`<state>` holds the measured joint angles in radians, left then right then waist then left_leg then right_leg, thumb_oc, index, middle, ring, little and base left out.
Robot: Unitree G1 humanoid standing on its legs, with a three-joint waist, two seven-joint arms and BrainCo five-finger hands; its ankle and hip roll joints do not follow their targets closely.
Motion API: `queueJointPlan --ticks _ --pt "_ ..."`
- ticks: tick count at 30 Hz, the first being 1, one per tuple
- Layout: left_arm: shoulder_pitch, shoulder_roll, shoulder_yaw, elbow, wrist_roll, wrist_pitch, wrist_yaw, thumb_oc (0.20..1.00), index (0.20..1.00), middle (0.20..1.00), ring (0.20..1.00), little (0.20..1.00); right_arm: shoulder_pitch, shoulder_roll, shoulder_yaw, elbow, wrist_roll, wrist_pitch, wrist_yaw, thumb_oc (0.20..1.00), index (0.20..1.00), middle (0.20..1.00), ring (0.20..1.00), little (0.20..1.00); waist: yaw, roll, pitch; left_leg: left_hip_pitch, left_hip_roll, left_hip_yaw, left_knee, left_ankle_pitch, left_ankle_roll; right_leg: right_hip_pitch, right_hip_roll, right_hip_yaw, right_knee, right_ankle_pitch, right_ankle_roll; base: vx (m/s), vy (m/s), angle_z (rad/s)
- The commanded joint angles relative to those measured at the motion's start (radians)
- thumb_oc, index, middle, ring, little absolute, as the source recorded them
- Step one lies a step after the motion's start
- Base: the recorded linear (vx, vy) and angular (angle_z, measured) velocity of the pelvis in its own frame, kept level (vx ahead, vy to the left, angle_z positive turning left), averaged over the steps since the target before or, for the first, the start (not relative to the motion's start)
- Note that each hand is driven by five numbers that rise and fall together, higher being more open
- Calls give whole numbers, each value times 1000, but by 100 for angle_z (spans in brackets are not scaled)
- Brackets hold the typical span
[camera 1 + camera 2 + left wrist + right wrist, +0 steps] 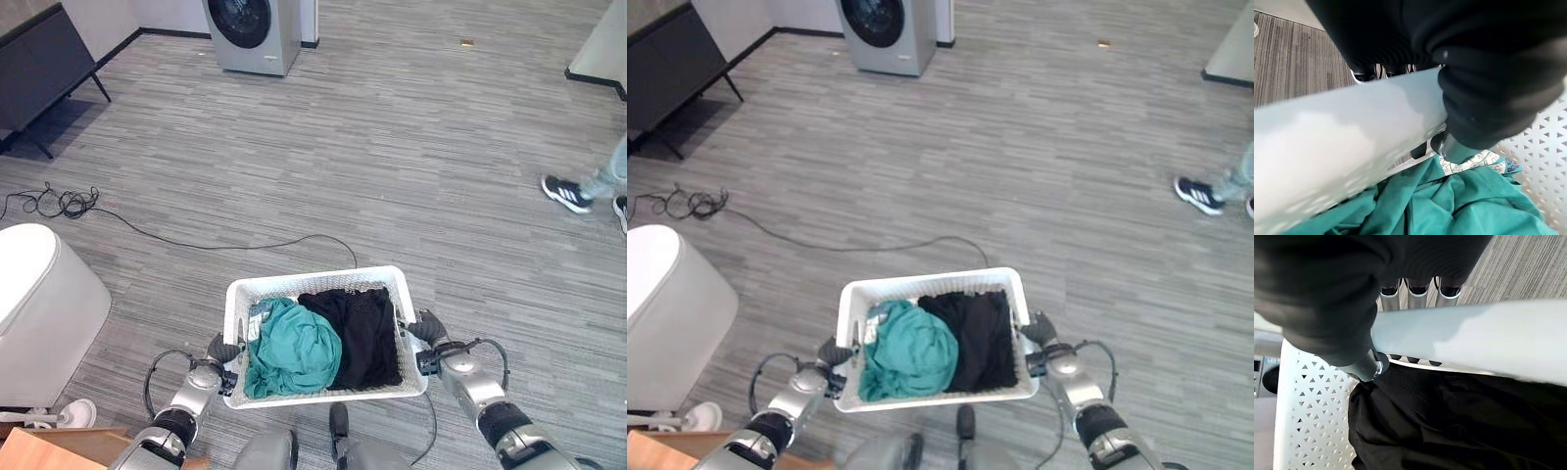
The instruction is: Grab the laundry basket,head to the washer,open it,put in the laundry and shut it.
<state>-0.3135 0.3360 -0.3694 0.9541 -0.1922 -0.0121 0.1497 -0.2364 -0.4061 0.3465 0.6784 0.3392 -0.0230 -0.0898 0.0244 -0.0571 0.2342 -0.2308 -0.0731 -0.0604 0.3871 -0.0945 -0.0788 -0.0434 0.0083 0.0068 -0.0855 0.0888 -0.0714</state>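
Held low before the robot, the white laundry basket [315, 284] carries teal laundry [294, 348] and black laundry [361, 333]. Left hand [221, 351] and right hand [427, 329] each curl round a side rim. Far across the floor [392, 147] stands the washer [253, 31]; a person's shoe [566, 193] shows at right.

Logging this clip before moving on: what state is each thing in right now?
Laundry basket: lifted, held by its two side rims, level.
Teal garment: bunched in the basket.
Black garment: bunched in the basket beside it.
Left hand: curled round one rim.
Right hand: curled round the opposite rim.
Washer: door shut, far across the floor.
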Motion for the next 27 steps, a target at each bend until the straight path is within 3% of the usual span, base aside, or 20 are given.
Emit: queueJointPlan --ticks 1,2,3,8,10,11,12,14,16,18,19,20,22,23,24,25,26,27 --pt "-45 -5 21 -39 -77 -75 -30 200 200 200 200 200 25 -53 -74 -97 32 -75 12 200 200 200 200 200 -3 31 -60 -41 25 31 -173 100 27 82 1 55 165 -197 142 314 84 -6" --pt "-29 -1 26 -45 -75 -74 -34 200 200 200 200 200 38 -43 -78 -85 25 -80 9 200 200 200 200 200 16 44 -69 -69 40 58 -276 163 33 132 14 73 151 -221 143 462 114 -39" --pt "-13 4 29 -51 -76 -75 -33 200 200 200 200 200 39 -24 -84 -61 24 -84 -4 200 200 200 200 200 37 45 -85 -94 44 76 -357 191 33 176 14 100 144 -253 146 462 114 -47" --pt "41 16 43 -83 -99 -79 -35 200 200 200 200 200 24 19 -78 -23 46 -82 8 200 200 200 200 200 88 40 -121 -92 41 20 -322 219 50 243 -16 163 165 -289 170 438 215 -71" --pt "58 26 43 -108 -109 -81 -41 200 200 200 200 200 7 57 -97 -1 105 -82 18 200 200 200 200 200 108 9 -139 -85 15 46 -242 158 77 237 -79 190 235 -247 217 391 238 -96" --pt "58 26 43 -108 -109 -81 -41 200 200 200 200 200 7 57 -97 -1 105 -82 18 200 200 200 200 200 108 9 -139 -85 15 46 -242 158 77 237 -79 190 235 -247 217 219 134 -29" --pt "59 28 41 -113 -109 -78 -44 200 200 200 200 200 5 59 -96 2 105 -80 20 200 200 200 200 200 111 9 -146 -83 13 52 -223 141 84 215 -86 198 279 -201 232 216 152 -34" --pt "39 43 29 -125 -117 -70 -46 200 200 200 200 200 -31 62 -84 12 110 -75 24 200 200 200 200 200 107 4 -139 -39 -4 55 -209 98 104 150 -102 206 447 -39 257 305 227 -21" --pt "7 48 7 -121 -115 -65 -50 200 200 200 200 200 -68 68 -74 31 126 -72 24 200 200 200 200 200 91 31 -121 22 -4 39 -229 85 121 66 -80 178 591 36 252 259 264 -4" --pt "-36 45 -9 -94 -109 -59 -46 200 200 200 200 200 -97 78 -60 74 124 -63 22 200 200 200 200 200 73 56 -114 82 5 25 -255 72 135 11 -75 137 668 39 238 279 270 6" --pt "-50 40 -16 -77 -108 -56 -49 200 200 200 200 200 -107 79 -49 83 120 -58 27 200 200 200 200 200 63 66 -116 108 8 12 -270 72 138 -17 -51 135 677 7 232 314 213 8" --pt "-84 35 -32 -33 -104 -53 -54 200 200 200 200 200 -132 85 -31 105 120 -54 33 200 200 200 200 200 52 65 -114 144 2 2 -296 68 142 -53 -29 133 648 -51 214 310 179 25" --pt "-118 34 -44 4 -102 -48 -58 200 200 200 200 200 -164 91 -11 128 125 -43 40 200 200 200 200 200 42 69 -116 191 2 -3 -318 57 139 -97 -28 72 557 -118 203 364 157 33" --pt "-158 26 -61 46 -107 -41 -62 200 200 200 200 200 -198 87 21 154 128 -35 49 200 200 200 200 200 23 58 -122 230 -17 -19 -336 38 134 -152 10 61 411 -130 203 322 105 12" --pt "-159 25 -61 47 -107 -42 -62 200 200 200 200 200 -199 87 22 155 129 -35 49 200 200 200 200 200 20 59 -116 238 -17 -22 -338 36 134 -144 10 58 410 -133 202 442 86 -3" --pt "-193 25 -70 65 -106 -40 -66 200 200 200 200 200 -229 82 41 161 136 -27 44 200 200 200 200 200 4 42 -118 281 -34 -38 -354 19 126 -158 26 69 250 -103 215 230 27 7" --pt "-194 25 -70 65 -106 -40 -67 200 200 200 200 200 -230 82 41 161 137 -27 44 200 200 200 200 200 2 44 -112 288 -32 -40 -355 18 126 -149 27 67 246 -102 215 480 20 21" --pt "-215 22 -61 67 -116 -44 -61 200 200 200 200 200 -241 84 40 149 167 -29 37 200 200 200 200 200 -11 31 -118 324 -44 -69 -364 -6 116 -183 19 73 131 -40 233 381 -16 46"
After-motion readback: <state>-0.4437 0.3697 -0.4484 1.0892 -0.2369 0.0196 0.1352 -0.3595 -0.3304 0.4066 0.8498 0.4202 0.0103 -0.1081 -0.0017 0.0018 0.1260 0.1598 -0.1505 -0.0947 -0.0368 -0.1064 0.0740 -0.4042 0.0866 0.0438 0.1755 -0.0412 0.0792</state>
